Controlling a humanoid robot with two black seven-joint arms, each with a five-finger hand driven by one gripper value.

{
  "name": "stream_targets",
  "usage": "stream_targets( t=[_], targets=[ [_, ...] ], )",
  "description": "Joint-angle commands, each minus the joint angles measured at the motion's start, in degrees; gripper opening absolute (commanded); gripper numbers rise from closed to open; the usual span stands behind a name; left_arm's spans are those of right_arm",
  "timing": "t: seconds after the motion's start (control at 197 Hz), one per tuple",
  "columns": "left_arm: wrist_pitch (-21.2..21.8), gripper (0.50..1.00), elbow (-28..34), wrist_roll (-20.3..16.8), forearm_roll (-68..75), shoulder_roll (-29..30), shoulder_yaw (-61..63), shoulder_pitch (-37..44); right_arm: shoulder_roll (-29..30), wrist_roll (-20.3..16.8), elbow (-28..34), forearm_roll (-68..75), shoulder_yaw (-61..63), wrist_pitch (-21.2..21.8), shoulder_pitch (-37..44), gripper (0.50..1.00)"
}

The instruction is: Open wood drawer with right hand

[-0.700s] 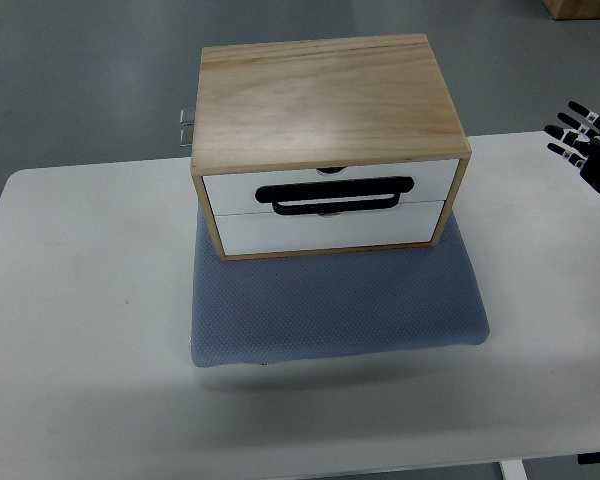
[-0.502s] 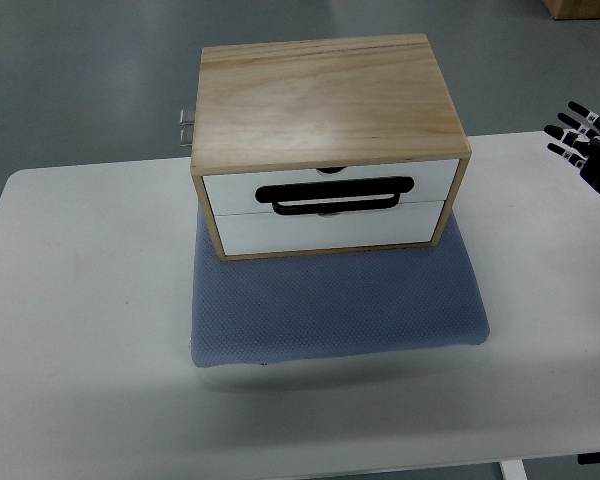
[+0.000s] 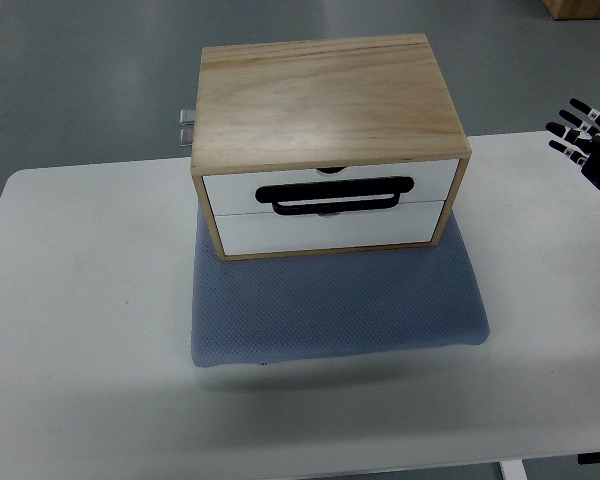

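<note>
Two white-fronted drawers sat stacked in one wood drawer box (image 3: 325,100), both pushed fully in, with their fronts facing the camera. One black loop handle (image 3: 335,194), a long flattened oval, lay across the seam between the upper drawer (image 3: 330,180) and the lower drawer (image 3: 330,228). One blue-grey mat (image 3: 335,300) lay under the box and stretched out toward the near side; its face looked finely dimpled and its corners were rounded. One white surface (image 3: 90,300) carried the mat and the box, smooth and matte with rounded corners. A small metal fitting (image 3: 186,128) stuck out at the box's far left side.

One robot hand showed: the right hand (image 3: 588,145), at the picture's right edge, above the far right part of the surface and well apart from the box. Its fingers (image 3: 570,128) were spread and pointed toward the upper left, holding nothing and touching nothing. They were black with pale bands below the tips.

The box top was pale plywood with visible grain, a plain rectangle with square edges, and a wooden frame bordered the drawer fronts. Beyond the surface lay a grey floor (image 3: 80,70).
</note>
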Motion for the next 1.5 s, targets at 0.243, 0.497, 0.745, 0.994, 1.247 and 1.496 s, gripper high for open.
stream_targets(
  t=[0.243,0.497,0.745,0.994,1.247,1.496],
  targets=[
    [0.00,1.000,0.07,0.00,0.00,0.00,-0.01,0.00,0.39,0.00,0.00,0.00,0.03,0.02,0.04,0.954],
    [0.00,1.000,-0.02,0.00,0.00,0.00,-0.01,0.00,0.39,0.00,0.09,0.00,-0.06,0.28,0.12,0.954],
    [0.00,1.000,-0.02,0.00,0.00,0.00,-0.01,0.00,0.04,0.00,0.00,-0.09,-0.32,2.83,0.30,0.954],
    [0.00,1.000,0.07,0.00,0.00,0.00,-0.01,0.00,-2.07,-0.09,0.35,-0.17,-0.76,3.62,0.56,0.954],
    [0.00,1.000,-0.02,0.00,0.00,0.00,-0.01,0.00,-10.95,0.18,1.14,0.44,-5.68,6.69,3.02,0.954],
    [0.00,1.000,-0.02,0.00,0.00,0.00,-0.01,0.00,-19.48,0.18,6.94,0.62,-13.42,8.72,9.00,0.952]
  ],
)
